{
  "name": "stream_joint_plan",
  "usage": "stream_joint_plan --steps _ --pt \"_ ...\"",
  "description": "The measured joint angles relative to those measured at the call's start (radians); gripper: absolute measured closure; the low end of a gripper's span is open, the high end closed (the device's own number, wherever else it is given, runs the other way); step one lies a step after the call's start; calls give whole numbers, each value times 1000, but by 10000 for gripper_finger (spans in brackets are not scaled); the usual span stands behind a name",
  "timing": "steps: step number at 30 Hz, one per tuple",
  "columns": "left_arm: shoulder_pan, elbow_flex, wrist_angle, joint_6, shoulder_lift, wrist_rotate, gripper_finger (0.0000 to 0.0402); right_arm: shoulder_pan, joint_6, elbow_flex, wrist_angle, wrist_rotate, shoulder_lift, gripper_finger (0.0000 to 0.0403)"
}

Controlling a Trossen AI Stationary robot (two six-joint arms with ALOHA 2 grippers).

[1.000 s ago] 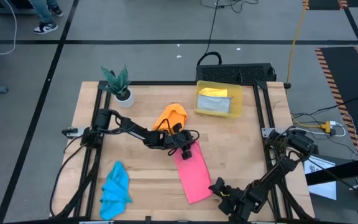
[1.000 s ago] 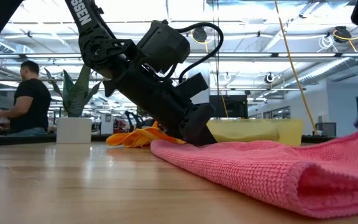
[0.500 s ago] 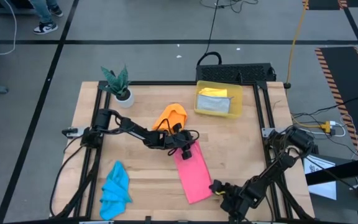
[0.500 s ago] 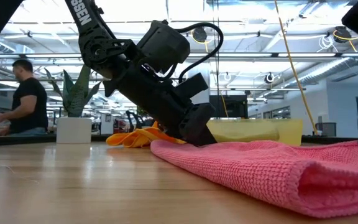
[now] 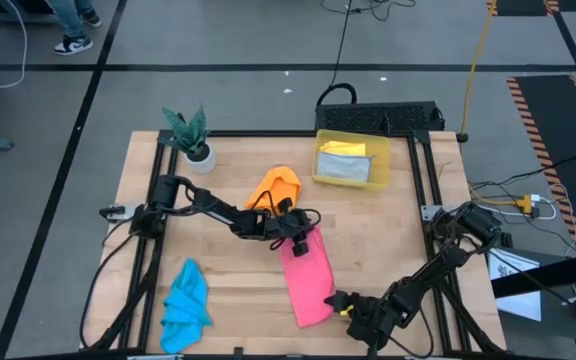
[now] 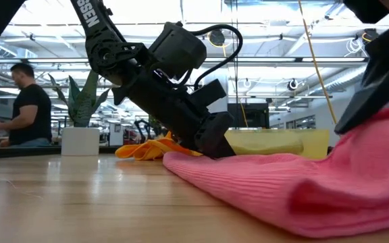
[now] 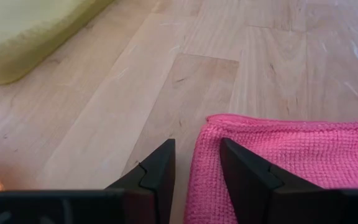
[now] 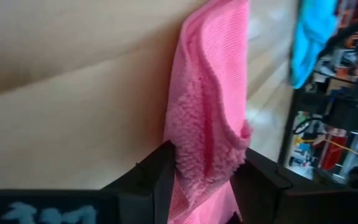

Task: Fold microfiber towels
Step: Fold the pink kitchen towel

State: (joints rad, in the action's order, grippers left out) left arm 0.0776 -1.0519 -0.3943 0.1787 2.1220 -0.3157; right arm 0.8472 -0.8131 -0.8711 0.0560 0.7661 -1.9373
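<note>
Fingers of the right gripper (image 8: 197, 180) are part open at the near end of the pink towel (image 5: 306, 278), pushing it up, probably so that end can fold over. The left gripper (image 5: 298, 243) pins the far corner, its fingers (image 7: 157, 177) part open over the cloth edge, so the towel doesn't slide. The orange towel (image 5: 274, 187) and blue towel (image 5: 185, 306) lie crumpled, waiting. Two more sit in the yellow bin (image 5: 352, 159).

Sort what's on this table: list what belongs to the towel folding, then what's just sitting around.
Job:
pink towel, its near end between the right gripper's open fingers, its far end under the left gripper's open fingers
orange towel
blue towel
yellow towel and grey towel

Lying about:
yellow bin
potted plant
</note>
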Motion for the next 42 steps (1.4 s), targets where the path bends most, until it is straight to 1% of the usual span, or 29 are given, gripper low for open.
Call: stream_joint_plan --steps 4,7,9,15,22,27,32,35,36,40,42 --pt "0 0 0 0 0 0 271 23 8 0 106 28 -2 268" --pt "0 0 0 0 0 0 271 37 25 0 182 88 -2 268" --pt "0 0 0 0 0 0 271 38 44 0 224 110 -2 268" --pt "0 0 0 0 0 0 271 29 107 -1 251 109 -2 268" --pt "0 0 0 0 0 0 271 28 163 0 383 94 -4 268" --pt "0 0 0 1 0 0 271 28 207 -1 371 94 -4 268" --pt "0 0 0 1 0 0 271 33 214 -3 349 71 -2 268" --pt "0 0 1 1 0 0 271 37 293 -3 313 69 -1 268" --pt "0 0 1 1 0 0 271 37 323 -3 289 58 -1 268" --pt "0 0 1 1 0 0 271 37 410 -3 228 -63 -2 268" --pt "0 0 1 1 0 0 271 38 420 -3 211 -76 -2 268"
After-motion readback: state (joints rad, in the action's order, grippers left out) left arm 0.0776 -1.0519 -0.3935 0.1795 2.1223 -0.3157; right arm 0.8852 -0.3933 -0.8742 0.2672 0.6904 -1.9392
